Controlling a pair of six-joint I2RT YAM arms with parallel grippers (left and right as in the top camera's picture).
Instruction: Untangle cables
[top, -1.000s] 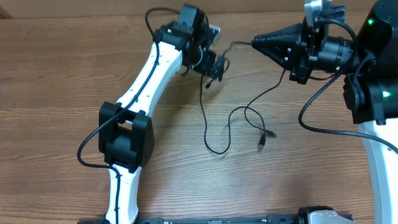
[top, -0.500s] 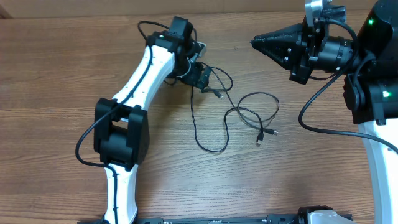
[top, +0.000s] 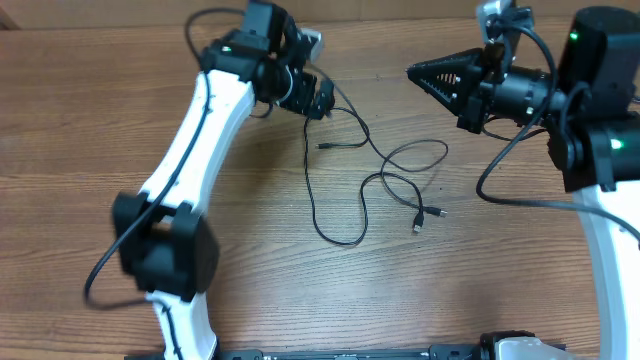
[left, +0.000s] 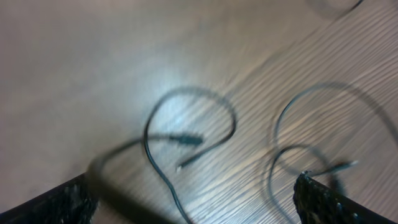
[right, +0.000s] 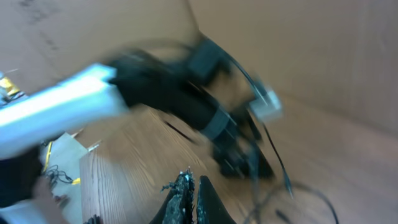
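- Fingers (left: 323, 202) of left gripper (top: 318, 100) spread wide, nothing held; right gripper (top: 412, 72) pinched closed, empty.
- yep; cables (top: 383, 177) sprawl on table (top: 100, 150) at left's 5 o'clock, longest strand running 12-to-6; left's nearer imo.

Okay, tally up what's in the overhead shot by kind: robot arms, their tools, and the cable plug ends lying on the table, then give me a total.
Robot arms: 2 (left arm, right arm)
Tools: 2 (left tool, right tool)
Plug ends: 3 ()
Total: 7
The cables cross too much to count separately.
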